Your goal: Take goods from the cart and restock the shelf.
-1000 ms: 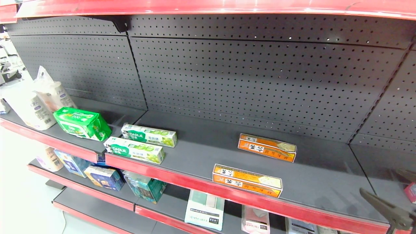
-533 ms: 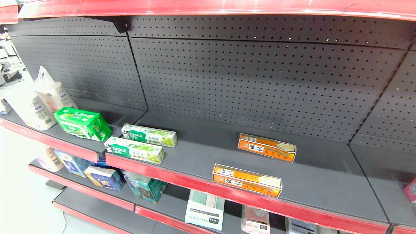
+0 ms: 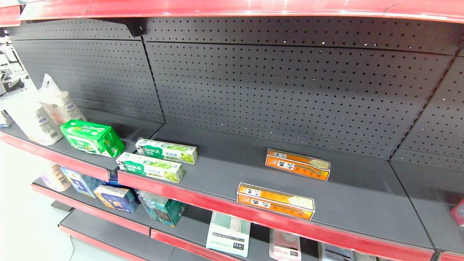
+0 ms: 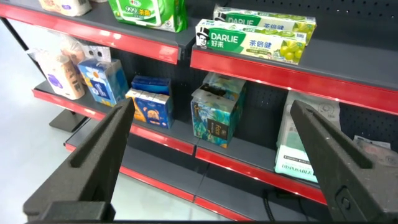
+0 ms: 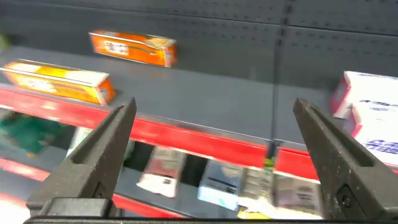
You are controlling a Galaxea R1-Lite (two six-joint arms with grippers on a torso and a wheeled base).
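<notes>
Two orange toothpaste boxes lie on the middle shelf (image 3: 344,203), one at the front edge (image 3: 275,201) and one farther back (image 3: 298,164). The right wrist view shows the same orange boxes, the front one (image 5: 59,81) and the back one (image 5: 132,48). My right gripper (image 5: 214,106) is open and holds nothing, out in front of the shelf's red lip. Two green toothpaste boxes (image 3: 149,166) (image 3: 166,150) lie to the left. My left gripper (image 4: 211,109) is open with nothing in it, before the lower shelves and below the green boxes (image 4: 252,42).
A green tissue pack (image 3: 92,137) and white refill bags (image 3: 34,121) sit on the left bay. A white and pink box (image 5: 373,118) stands in the right bay. The lower shelves hold blue boxes (image 4: 99,81), a teal box (image 4: 214,115) and packets (image 3: 228,233).
One second ago my right gripper's fingers showed at the head view's lower right corner; they have since dropped out of that view. The goods on the shelf have not moved.
</notes>
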